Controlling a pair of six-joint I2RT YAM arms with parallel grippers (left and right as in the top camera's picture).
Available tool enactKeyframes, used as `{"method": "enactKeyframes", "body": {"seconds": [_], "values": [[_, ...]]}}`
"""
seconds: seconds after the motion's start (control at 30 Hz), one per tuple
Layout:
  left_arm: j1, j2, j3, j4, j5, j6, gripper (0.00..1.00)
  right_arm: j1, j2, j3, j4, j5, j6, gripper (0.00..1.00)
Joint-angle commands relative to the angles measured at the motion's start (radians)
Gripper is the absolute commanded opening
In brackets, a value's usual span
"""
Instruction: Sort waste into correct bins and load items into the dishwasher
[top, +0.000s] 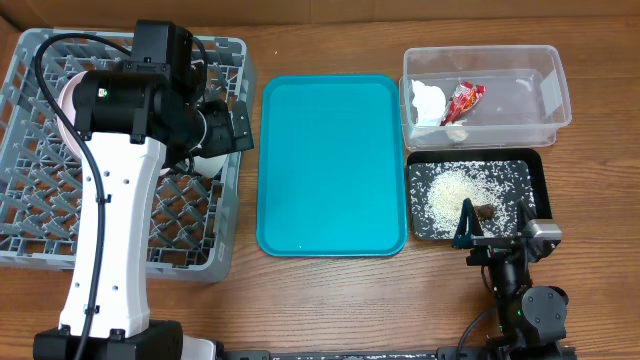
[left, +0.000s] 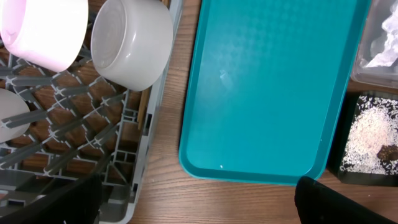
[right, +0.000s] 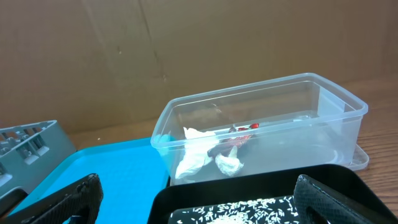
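Observation:
The grey dish rack (top: 40, 190) holds an upright pink plate (top: 66, 105), a pink bowl (left: 43, 31), a pale bowl (left: 134, 40) and a white cup (left: 11, 115). My left gripper (top: 235, 125) is open and empty over the rack's right edge, seen also in the left wrist view (left: 199, 208). The clear tub (top: 555, 80) holds the white tissue (top: 428, 100) and red wrapper (top: 466, 98). The black tray (top: 535, 165) holds rice (top: 455, 192) and a brown scrap (top: 484, 211). My right gripper (top: 495, 238) is open and empty at the black tray's front edge (right: 199, 208). I cannot make out chopsticks.
A large teal tray (top: 330, 165) lies between the rack and the two bins, with nothing on it. The left arm's white body crosses the rack's front half. Bare wooden table (top: 330, 300) runs along the front.

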Motion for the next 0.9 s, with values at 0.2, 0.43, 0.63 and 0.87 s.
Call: {"method": "enactKeyframes", "body": {"seconds": [0.2, 0.43, 0.63, 0.87], "values": [[-0.053, -0.224, -0.044, 0.172, -0.235, 0.133, 1.00, 0.002, -0.008, -0.010, 0.005, 0.010, -0.004, 1.00], [-0.009, -0.584, -0.394, 0.591, -0.261, 0.204, 1.00, 0.002, -0.008, -0.010, 0.005, 0.010, -0.004, 1.00], [0.055, -0.892, -0.774, 0.814, -0.251, 0.203, 1.00, 0.002, -0.008, -0.010, 0.005, 0.010, -0.004, 1.00], [0.066, -1.212, -1.164, 1.030, -0.251, 0.204, 1.00, 0.002, -0.008, -0.010, 0.005, 0.010, -0.004, 1.00]]}}
